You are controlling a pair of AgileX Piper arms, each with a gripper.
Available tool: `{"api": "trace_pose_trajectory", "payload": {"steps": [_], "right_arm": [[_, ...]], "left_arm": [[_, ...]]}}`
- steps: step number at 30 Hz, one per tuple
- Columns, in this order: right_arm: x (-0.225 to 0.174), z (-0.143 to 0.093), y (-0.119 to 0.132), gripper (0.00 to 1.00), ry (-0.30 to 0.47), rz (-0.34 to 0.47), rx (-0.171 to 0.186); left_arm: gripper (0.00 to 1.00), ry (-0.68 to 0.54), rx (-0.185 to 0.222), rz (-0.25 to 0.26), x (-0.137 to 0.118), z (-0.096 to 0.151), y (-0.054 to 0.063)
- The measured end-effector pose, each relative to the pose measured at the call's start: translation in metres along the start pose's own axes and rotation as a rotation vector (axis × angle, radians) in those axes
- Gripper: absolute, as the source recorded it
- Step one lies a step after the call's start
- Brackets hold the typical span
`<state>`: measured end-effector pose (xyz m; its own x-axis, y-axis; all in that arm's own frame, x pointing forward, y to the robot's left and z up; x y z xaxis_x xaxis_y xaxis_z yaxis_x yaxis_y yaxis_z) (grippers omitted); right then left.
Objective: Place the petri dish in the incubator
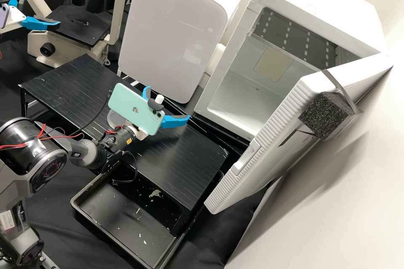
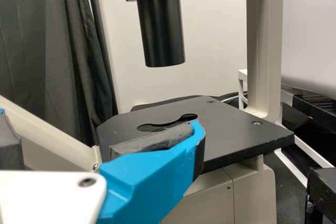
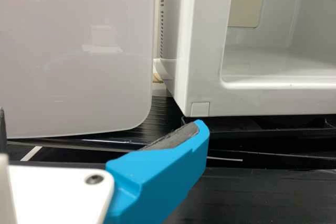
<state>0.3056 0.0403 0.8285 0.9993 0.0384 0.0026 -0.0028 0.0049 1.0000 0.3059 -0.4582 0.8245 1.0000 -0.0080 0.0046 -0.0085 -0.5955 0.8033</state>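
Two grippers stand wide, their fingers well spread and nothing between them. In the high view the left gripper [image 1: 42, 8] is beside the microscope [image 1: 76, 25]; the left wrist view looks onto its black stage [image 2: 231, 129]. The right gripper [image 1: 168, 102], with a mint-green phone [image 1: 128, 107] mounted behind its fingers, is over the black stand [image 1: 185, 159], near the white incubator [image 1: 202, 107]. The incubator's door [image 1: 269, 151] is open — the pale chamber can be seen inside. A clear curved rim, probably the petri dish [image 1: 110, 118], shows on the stand at the phone's edge, mostly hidden behind the phone. A grey-fronted white cabinet [image 1: 168, 29] is beside the incubator, and a black tray [image 1: 94, 222] — specked with pale bits — lies below the stand.
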Motion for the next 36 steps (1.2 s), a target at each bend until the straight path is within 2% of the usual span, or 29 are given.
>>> {"api": "trace_pose_trajectory", "payload": {"steps": [9, 14, 16, 21, 23, 27, 36], "right_arm": [[0.0, 0.0, 0.0, 1.0, 0.0, 0.0, 0.0], [-0.013, 0.001, 0.0, 1.0, 0.006, 0.007, -0.003], [-0.024, 0.0, 0.003, 1.0, 0.024, 0.018, -0.004], [-0.051, -0.006, 0.009, 1.0, 0.093, 0.074, 0.031], [-0.062, -0.009, 0.009, 1.0, 0.126, 0.095, 0.03], [-0.08, -0.016, -0.005, 1.0, 0.186, 0.071, 0.033], [-0.097, -0.016, -0.034, 1.0, 0.182, -0.045, -0.008]], "left_arm": [[1.0, 0.0, 0.0, 0.0, 0.0, 0.0, 0.0], [1.0, 0.0, 0.0, 0.0, 0.0, 0.0, 0.0], [1.0, 0.0, 0.0, 0.0, 0.0, 0.0, 0.0], [1.0, 0.0, 0.0, 0.0, 0.0, 0.0, 0.0], [1.0, 0.0, 0.0, 0.0, 0.0, 0.0, 0.0], [1.0, 0.0, 0.0, 0.0, 0.0, 0.0, 0.0], [1.0, 0.0, 0.0, 0.0, 0.0, 0.0, 0.0]]}}
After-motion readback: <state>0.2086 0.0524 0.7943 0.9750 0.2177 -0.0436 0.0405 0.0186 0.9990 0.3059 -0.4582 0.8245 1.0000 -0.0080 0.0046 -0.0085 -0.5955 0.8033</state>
